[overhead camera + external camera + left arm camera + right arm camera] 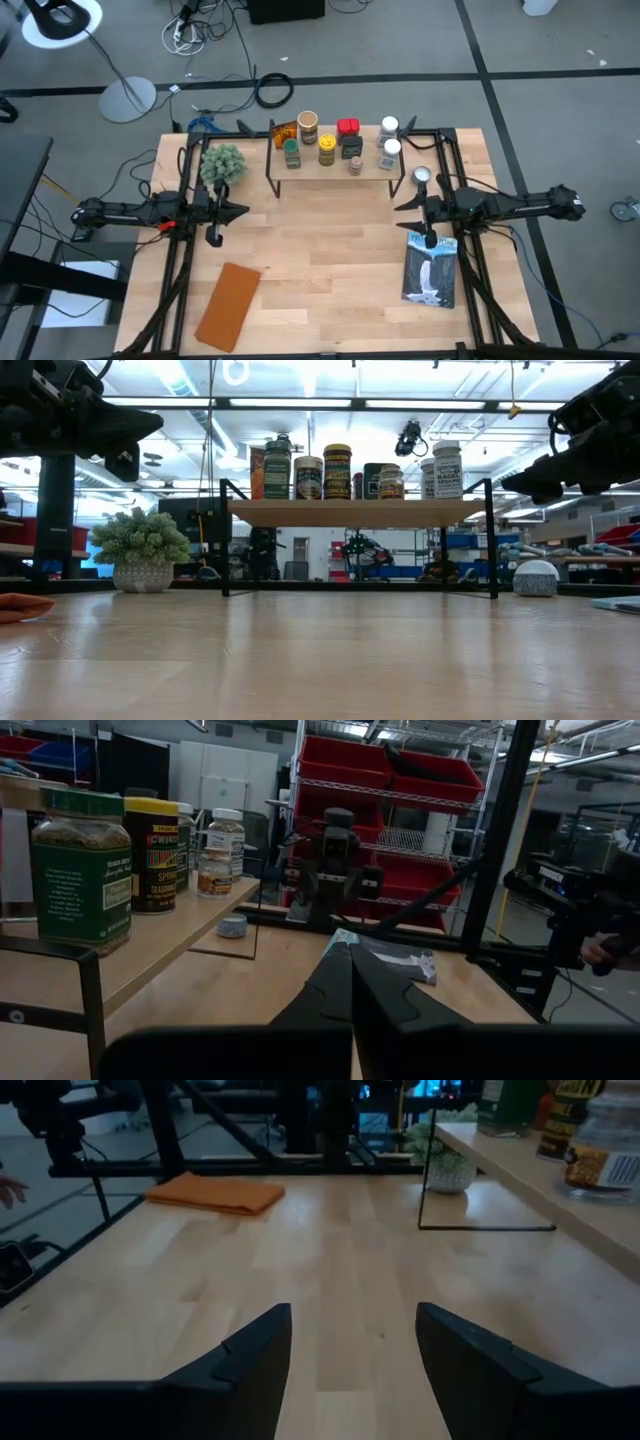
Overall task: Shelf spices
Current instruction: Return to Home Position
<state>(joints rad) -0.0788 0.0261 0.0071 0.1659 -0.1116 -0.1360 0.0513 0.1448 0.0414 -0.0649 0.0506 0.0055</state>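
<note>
The wooden surface (pixel 320 270) carries the shelf, plant, cloth, packet and tin. The shelf (pixel 318 170), a light-wood board on thin black legs, stands on the far part of the surface, between the two hands and a little beyond both. The left hand (pixel 349 948) hangs off the shelf's left end, its fingers pressed together with no gap and holding nothing. The right hand (pixel 352 1325) hangs off the shelf's right end, its fingers partly open and empty. The two hands point inward toward each other, and the low view shows both raised clear of the wood. An orange cloth (pixel 228 305) lies flat on the near side of the left hand, well apart from it. A blue-and-white packet (pixel 430 268) lies flat just on the near side of the right hand. A potted plant (pixel 222 163) sits just beyond the left hand, beside the shelf's left legs. The spices (pixel 308 124), nine in all, stand upright on the shelf board. The amber packet (pixel 284 133) and green-lidded jar (pixel 291 152) are toward the left hand. The yellow-lidded jar (pixel 327 150), red tin (pixel 348 127) and black box (pixel 352 146) are midway between the hands. Two white-lidded jars (pixel 389 150) are toward the right hand. A silver round tin (pixel 422 175) rests on the surface just beyond the right hand.
</note>
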